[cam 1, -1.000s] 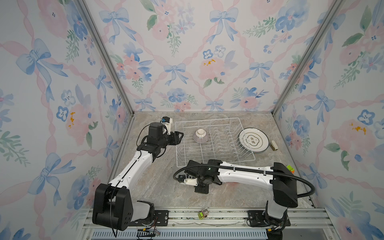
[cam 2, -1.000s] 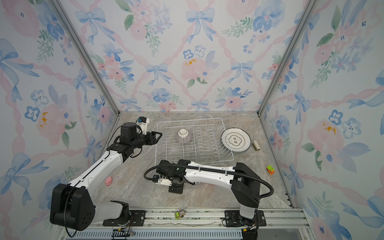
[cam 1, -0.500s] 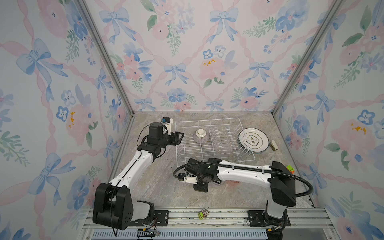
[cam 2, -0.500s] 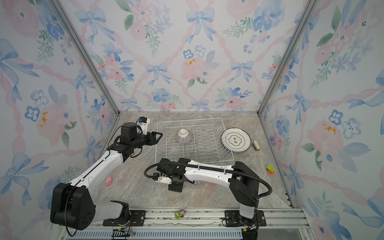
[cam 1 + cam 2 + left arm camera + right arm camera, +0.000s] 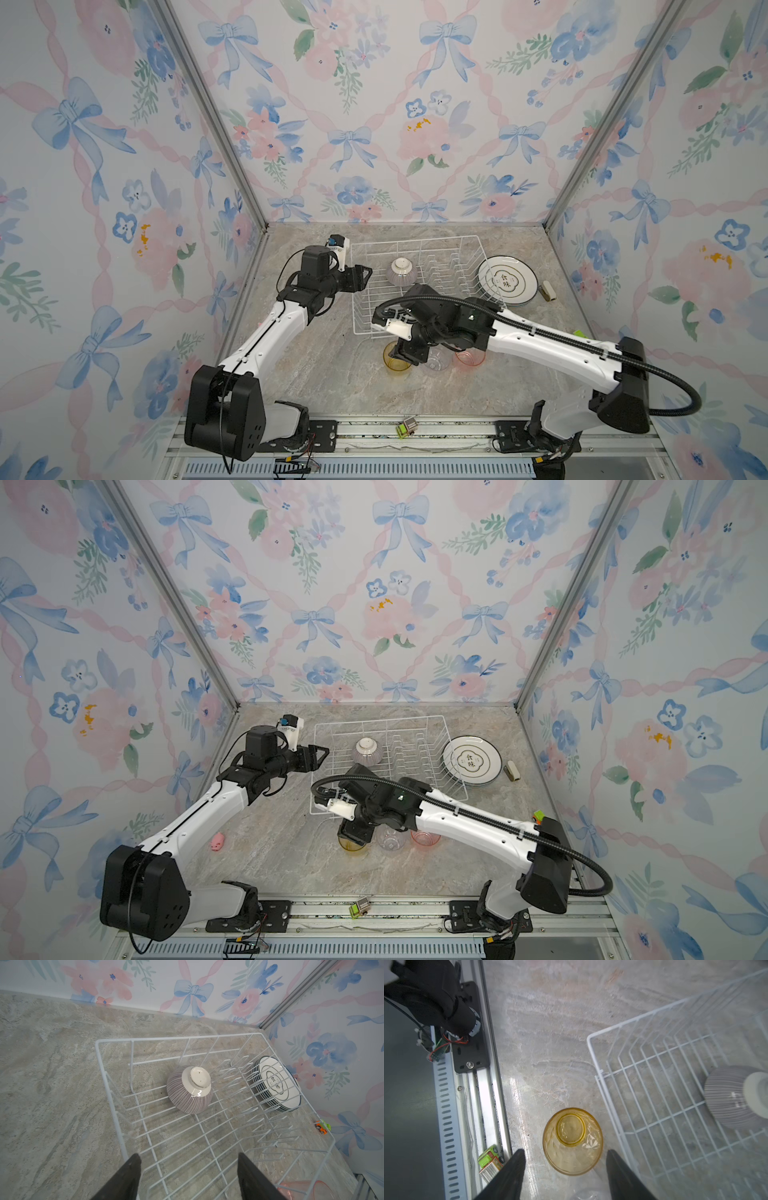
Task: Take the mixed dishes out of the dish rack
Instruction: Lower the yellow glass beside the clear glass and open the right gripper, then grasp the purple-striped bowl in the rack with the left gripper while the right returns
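The white wire dish rack (image 5: pixel 415 240) stands at the back of the table. Inside it a ribbed purplish bowl (image 5: pixel 401 271) (image 5: pixel 190 1089) lies upside down. A stack of white plates (image 5: pixel 506 282) (image 5: pixel 276 1084) leans just outside the rack's right end. Yellow (image 5: pixel 395 361) (image 5: pixel 572 1140), clear (image 5: pixel 436 363) and pink (image 5: pixel 469 357) tumblers stand on the table in front of the rack. My right gripper (image 5: pixel 409 355) (image 5: pixel 565 1155) hangs open just above the yellow tumbler, not touching it. My left gripper (image 5: pixel 365 276) (image 5: pixel 189 1159) is open and empty over the rack's left end.
A pink toy (image 5: pixel 217 842) lies on the table at the left. A small toy car (image 5: pixel 406 427) sits on the front rail. A beige block (image 5: pixel 546 291) lies right of the plates, and an orange-green toy (image 5: pixel 539 814) near the right wall.
My right gripper has opened and let go of the yellow tumbler, which now stands on the table. My left gripper's jaws have spread a little wider.
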Controlling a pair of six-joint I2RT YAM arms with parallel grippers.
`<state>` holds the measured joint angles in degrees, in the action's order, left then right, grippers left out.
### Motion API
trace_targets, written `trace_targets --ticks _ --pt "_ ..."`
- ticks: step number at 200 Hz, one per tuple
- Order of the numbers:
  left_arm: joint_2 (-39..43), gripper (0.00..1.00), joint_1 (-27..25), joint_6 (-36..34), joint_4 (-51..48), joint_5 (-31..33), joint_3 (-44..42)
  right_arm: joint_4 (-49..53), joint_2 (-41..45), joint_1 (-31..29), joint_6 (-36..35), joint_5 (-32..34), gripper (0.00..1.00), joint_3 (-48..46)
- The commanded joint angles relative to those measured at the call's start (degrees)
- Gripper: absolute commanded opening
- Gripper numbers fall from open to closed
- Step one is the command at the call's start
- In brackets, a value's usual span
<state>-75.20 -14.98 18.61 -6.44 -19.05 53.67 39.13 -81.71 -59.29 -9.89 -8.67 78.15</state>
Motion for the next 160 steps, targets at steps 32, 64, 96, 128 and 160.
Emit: trace_targets --ticks 32,64,96,128,160 --pt "-7.77 0.67 -8.71 -5.50 -7.10 10.14 11.10 -8.20 14.21 15.53 11.48 0.08 0.75 -6.25" --pt "-18.66 0.69 -14.87 -9.08 -14.20 19.23 22.79 -13.28 16.23 25.43 17.62 -1.77 0.75 -10.41" --pt "-29.11 0.68 -16.83 -10.17 -19.24 24.26 32.98 -18.58 15.59 31.73 21.46 -7.11 0.75 -13.61" --pt "-36.93 0.69 -16.92 -10.26 -21.66 25.73 39.98 -19.73 14.50 34.69 21.43 -9.98 0.75 -14.18" --pt "-42.76 0.71 -16.86 -10.09 -22.65 27.15 45.13 -21.39 14.26 37.32 21.74 -12.18 0.75 -15.33"
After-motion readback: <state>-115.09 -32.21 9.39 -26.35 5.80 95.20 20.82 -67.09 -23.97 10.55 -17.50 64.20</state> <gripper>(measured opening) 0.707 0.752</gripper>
